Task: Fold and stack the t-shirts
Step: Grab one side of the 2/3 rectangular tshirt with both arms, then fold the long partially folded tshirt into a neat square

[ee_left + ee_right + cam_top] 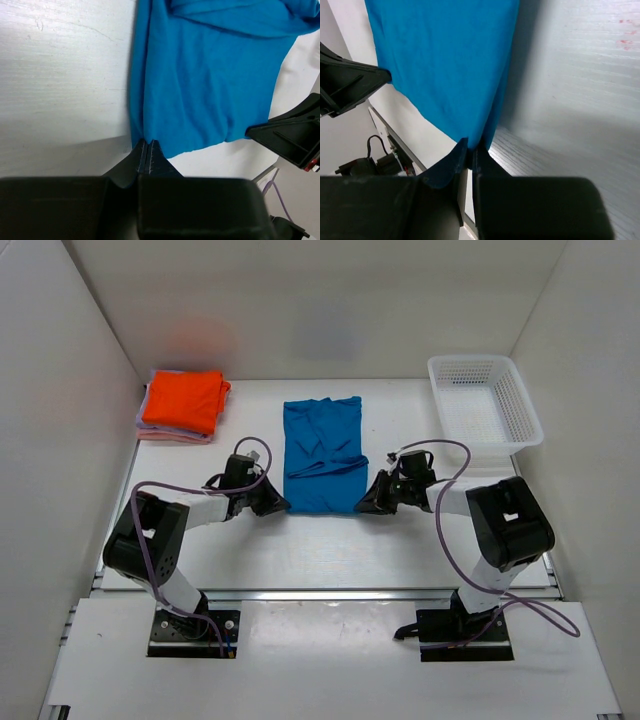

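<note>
The blue shirt [322,455] lies mid-tabletop [330,545], its long axis running 12 to 6 o'clock. The left claw [272,503] is clamped on its 7 o'clock corner and the right claw [368,502] on its 5 o'clock corner (both equally near), so the cloth extends toward 12 from each.

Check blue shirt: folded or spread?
Partly folded: blue shirt lies as a narrow strip, sleeves tucked in; left claw and right claw pinch its near corners.

One blue t-shirt [322,453], one orange t-shirt [183,401] (pale ones [160,433] beneath, uncountable), one basket [484,400], two pincers: left pincer [280,506], right pincer [362,506].
</note>
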